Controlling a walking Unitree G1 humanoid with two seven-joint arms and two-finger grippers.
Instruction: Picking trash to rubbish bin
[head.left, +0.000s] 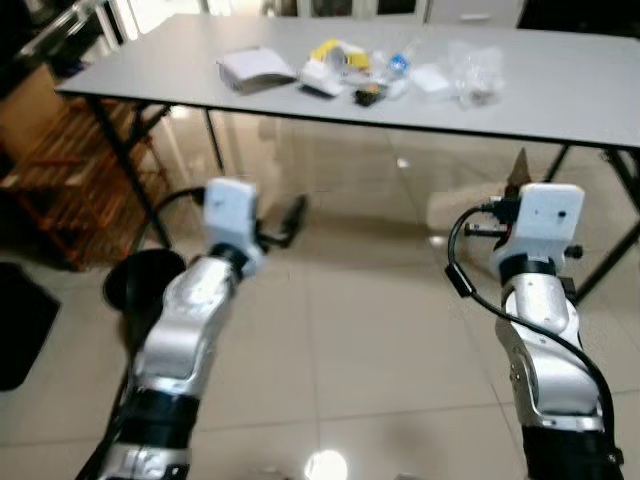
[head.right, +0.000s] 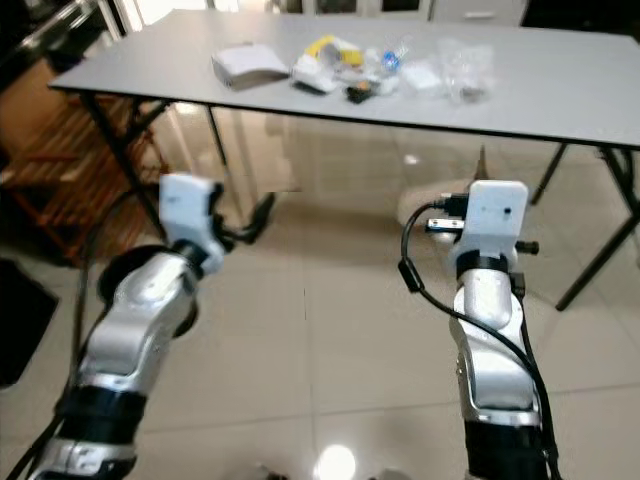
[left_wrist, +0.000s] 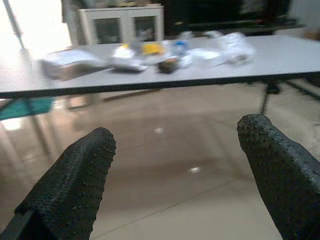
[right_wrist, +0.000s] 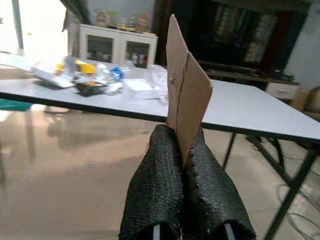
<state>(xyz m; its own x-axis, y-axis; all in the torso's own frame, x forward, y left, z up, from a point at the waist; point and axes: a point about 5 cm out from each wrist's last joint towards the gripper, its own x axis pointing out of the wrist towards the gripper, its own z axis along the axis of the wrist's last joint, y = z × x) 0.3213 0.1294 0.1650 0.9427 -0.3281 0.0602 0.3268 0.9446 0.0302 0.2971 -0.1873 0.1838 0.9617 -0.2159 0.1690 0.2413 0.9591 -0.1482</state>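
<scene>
The scrap of brown cardboard (right_wrist: 183, 87) stands upright from the right claw (right_wrist: 182, 150), whose two black fingers are pressed together on only its lower edge, held out over the tiled floor short of the worktop (head.left: 560, 95); with so little of it pinched, it could slide or twist free if the arm swings on the way to the black rubbish bin (head.left: 140, 280) by the robot's left side. The left claw (left_wrist: 177, 165) is spread wide and holds nothing, so it would not catch a drop. The remaining trash, wrappers and clear plastic (head.left: 470, 70), lies on the worktop.
</scene>
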